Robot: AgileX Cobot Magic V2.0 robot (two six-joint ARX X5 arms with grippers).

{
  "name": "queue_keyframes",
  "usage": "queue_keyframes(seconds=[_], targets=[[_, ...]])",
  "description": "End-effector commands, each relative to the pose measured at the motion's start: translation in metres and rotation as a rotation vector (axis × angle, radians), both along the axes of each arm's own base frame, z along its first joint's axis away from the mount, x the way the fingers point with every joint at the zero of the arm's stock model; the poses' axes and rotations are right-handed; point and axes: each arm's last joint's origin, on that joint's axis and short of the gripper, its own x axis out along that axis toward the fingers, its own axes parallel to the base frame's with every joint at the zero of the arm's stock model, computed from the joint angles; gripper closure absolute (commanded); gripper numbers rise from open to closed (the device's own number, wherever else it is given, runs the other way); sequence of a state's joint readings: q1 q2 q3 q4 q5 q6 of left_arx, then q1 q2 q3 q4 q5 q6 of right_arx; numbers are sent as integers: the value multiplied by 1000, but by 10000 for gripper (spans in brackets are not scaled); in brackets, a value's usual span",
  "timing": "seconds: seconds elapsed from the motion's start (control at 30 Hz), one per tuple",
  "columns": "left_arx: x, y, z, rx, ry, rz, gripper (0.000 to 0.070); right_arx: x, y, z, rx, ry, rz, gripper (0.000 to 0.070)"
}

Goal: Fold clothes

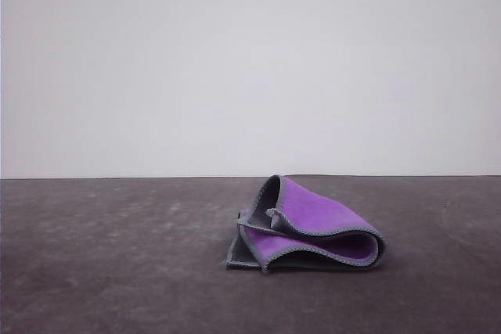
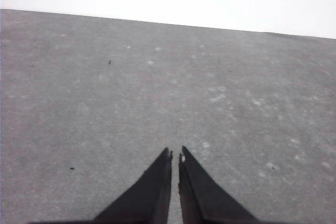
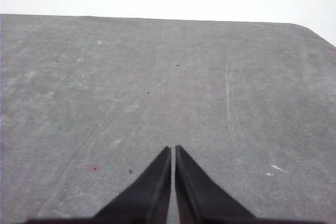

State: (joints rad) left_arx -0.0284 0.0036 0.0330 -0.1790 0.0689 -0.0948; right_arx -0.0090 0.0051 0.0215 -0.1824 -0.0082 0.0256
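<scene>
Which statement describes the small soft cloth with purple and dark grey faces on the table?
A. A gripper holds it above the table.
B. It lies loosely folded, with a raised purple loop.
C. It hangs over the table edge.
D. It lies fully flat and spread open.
B: in the front view the small soft purple and dark grey cloth rests on the grey table, doubled over loosely, its purple face bulging up in a loop.

folded cloth (image 1: 305,228) mid-table (image 1: 117,271), open room around

Soft, suede-like purple and charcoal cloth (image 1: 313,220) with stitched light-grey edging — matt, slightly napped. Dark grey matt table top (image 1: 102,256), faintly scuffed and speckled. Matt black, plastic-looking left gripper (image 2: 175,154) and right gripper (image 3: 173,148) fingers — smooth.
</scene>
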Motion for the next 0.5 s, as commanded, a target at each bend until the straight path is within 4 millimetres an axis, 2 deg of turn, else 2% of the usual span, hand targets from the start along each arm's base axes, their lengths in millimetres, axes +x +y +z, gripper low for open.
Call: queue_keyframes(seconds=[0.0,0.47], targets=[[1,0,-7,-3,26,3,689,1,0,-2,15,-6,-5,693],[1,0,-7,-3,26,3,689,1,0,0,15,-21,-6,693]])
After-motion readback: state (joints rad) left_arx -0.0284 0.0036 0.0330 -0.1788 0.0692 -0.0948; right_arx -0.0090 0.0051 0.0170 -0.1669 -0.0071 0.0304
